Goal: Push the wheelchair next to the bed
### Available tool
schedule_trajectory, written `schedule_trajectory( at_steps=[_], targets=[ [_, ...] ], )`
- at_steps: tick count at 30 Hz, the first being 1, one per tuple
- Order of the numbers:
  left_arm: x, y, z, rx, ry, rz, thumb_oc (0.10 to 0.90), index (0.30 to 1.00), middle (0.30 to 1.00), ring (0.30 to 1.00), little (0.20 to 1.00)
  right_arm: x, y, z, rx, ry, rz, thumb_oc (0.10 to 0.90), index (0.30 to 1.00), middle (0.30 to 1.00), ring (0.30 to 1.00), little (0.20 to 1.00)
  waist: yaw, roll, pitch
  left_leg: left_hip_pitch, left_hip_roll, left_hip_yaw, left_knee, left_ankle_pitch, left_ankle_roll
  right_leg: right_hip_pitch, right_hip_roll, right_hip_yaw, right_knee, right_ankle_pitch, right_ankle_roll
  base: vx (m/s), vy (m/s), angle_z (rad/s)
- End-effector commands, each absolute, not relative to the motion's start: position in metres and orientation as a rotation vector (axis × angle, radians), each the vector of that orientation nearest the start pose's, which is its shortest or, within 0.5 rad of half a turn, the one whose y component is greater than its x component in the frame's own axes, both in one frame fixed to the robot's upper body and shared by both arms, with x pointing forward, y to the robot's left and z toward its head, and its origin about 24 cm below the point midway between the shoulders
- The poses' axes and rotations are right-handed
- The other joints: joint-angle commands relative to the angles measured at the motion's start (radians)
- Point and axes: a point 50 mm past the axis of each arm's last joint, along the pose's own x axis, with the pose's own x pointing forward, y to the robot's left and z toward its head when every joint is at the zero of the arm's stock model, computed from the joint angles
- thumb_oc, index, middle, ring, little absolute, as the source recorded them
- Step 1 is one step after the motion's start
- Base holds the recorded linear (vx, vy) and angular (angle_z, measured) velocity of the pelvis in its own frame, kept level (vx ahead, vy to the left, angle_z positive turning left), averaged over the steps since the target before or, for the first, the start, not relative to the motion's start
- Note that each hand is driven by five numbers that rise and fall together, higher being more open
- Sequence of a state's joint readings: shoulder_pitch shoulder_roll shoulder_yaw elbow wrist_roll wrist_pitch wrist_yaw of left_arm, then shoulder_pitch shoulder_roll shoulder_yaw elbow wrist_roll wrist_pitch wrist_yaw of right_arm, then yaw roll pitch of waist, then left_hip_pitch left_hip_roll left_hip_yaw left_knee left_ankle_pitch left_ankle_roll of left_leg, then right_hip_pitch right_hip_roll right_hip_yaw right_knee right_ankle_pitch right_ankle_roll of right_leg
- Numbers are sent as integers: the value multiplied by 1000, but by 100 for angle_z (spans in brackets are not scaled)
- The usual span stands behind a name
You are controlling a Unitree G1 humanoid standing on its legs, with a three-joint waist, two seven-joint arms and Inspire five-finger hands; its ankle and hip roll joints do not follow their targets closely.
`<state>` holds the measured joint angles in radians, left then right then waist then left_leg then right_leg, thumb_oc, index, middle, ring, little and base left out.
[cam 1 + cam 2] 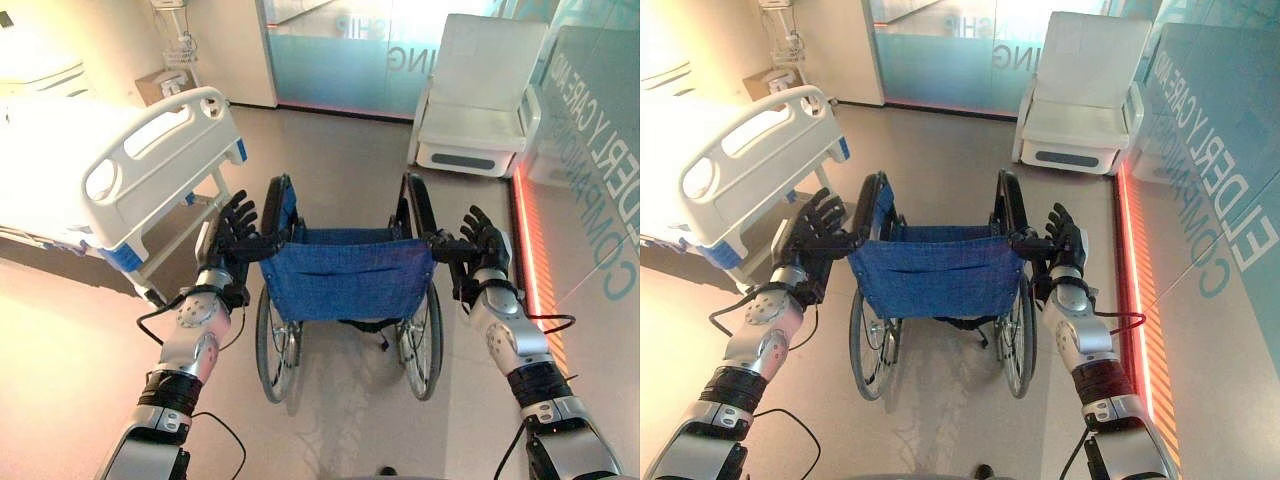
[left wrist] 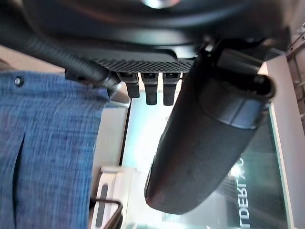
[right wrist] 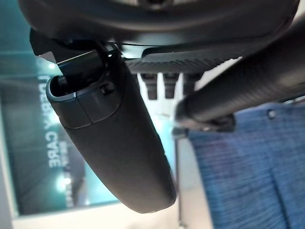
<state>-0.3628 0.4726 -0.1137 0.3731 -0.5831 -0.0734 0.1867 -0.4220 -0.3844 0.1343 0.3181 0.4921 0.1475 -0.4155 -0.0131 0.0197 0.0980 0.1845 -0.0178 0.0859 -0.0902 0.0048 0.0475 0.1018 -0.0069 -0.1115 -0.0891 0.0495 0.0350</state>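
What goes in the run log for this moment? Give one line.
left hand open against left push handle | right hand open against right push handle | wheelchair short of bed, bed ahead-left

Both arms forward, left hand [image 1: 236, 232] and right hand [image 1: 482, 243] straight-fingered.

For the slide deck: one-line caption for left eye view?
Both hands, left and right, at the wheelchair handles, bed ahead-left.

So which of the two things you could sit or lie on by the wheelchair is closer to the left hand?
The bed, white-railed and just beside the left hand; the white armchair stands farther off.
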Motion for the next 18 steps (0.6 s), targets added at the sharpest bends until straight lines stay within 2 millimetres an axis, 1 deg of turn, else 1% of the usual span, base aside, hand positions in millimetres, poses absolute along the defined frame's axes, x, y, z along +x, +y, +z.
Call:
schedule_trajectory(
  at_steps=[1, 2, 3, 5, 7, 9, 11, 12, 14, 16, 18],
  targets=[
    [342, 220, 154, -73, -376, 146, 800, 900, 900, 900, 900, 339, -199, 143, 7, -256, -310, 800, 900, 900, 900, 900, 11, -38, -85, -45, -48, -2, 3, 0, -25, 32, 0, -7, 2, 10, 4, 0, 0, 0],
    [340, 221, 154, -79, -389, 158, 800, 900, 900, 900, 900, 337, -199, 146, -26, -292, -306, 800, 900, 900, 900, 900, 11, -38, -84, -46, -49, -3, 3, 0, -25, 31, 0, -7, 2, 10, 4, 0, 0, 0],
    [340, 221, 154, -79, -389, 158, 800, 900, 900, 900, 900, 337, -199, 146, -27, -292, -306, 800, 900, 900, 900, 900, 11, -38, -85, -46, -49, -3, 3, 0, -25, 31, 0, -7, 2, 10, 4, 0, 0, 0],
    [337, 223, 154, -84, -403, 175, 800, 900, 900, 900, 900, 333, -197, 154, -78, -377, -279, 800, 900, 900, 900, 900, 12, -38, -83, -48, -49, -3, 3, -1, -25, 29, -2, -10, 2, 9, 5, 0, 0, 0],
    [335, 224, 153, -91, -406, 182, 800, 900, 900, 900, 900, 330, -196, 157, -113, -420, -271, 800, 900, 900, 900, 900, 12, -38, -84, -48, -49, -2, 3, -1, -25, 29, -3, -12, 2, 9, 7, 0, 0, 0],
    [334, 225, 150, -86, -403, 187, 800, 900, 900, 900, 900, 328, -199, 156, -128, -416, -272, 800, 900, 900, 900, 900, 10, -38, -84, -47, -49, -1, 3, -2, -26, 29, -3, -13, 2, 9, 8, 0, 0, 0],
    [334, 226, 149, -85, -396, 187, 800, 900, 900, 900, 900, 328, -204, 152, -117, -380, -278, 800, 900, 900, 900, 900, 9, -39, -84, -46, -49, 0, 3, -3, -26, 30, -4, -14, 2, 9, 10, 0, 0, 0],
    [333, 226, 147, -81, -388, 190, 800, 900, 900, 900, 900, 329, -209, 145, -98, -326, -277, 800, 900, 900, 900, 900, 7, -40, -85, -46, -48, 3, 3, -3, -27, 30, -5, -14, 2, 8, 11, 0, 0, 0],
    [334, 227, 148, -80, -386, 193, 800, 900, 900, 900, 900, 330, -212, 138, -89, -280, -277, 800, 900, 900, 900, 900, 6, -41, -85, -46, -48, 4, 3, -3, -28, 30, -5, -14, 2, 9, 11, 0, 0, 0],
    [335, 227, 148, -75, -381, 203, 800, 900, 900, 900, 900, 333, -215, 125, -44, -175, -270, 800, 900, 900, 900, 900, 4, -43, -85, -47, -47, 4, 3, -3, -28, 29, -4, -13, 2, 9, 11, 0, 0, 0],
    [336, 227, 148, -71, -380, 206, 800, 900, 900, 900, 900, 334, -216, 122, -22, -142, -267, 800, 900, 900, 900, 900, 3, -43, -85, -47, -47, 5, 3, -3, -29, 29, -5, -13, 2, 9, 10, 0, 0, 0]
  ],
)
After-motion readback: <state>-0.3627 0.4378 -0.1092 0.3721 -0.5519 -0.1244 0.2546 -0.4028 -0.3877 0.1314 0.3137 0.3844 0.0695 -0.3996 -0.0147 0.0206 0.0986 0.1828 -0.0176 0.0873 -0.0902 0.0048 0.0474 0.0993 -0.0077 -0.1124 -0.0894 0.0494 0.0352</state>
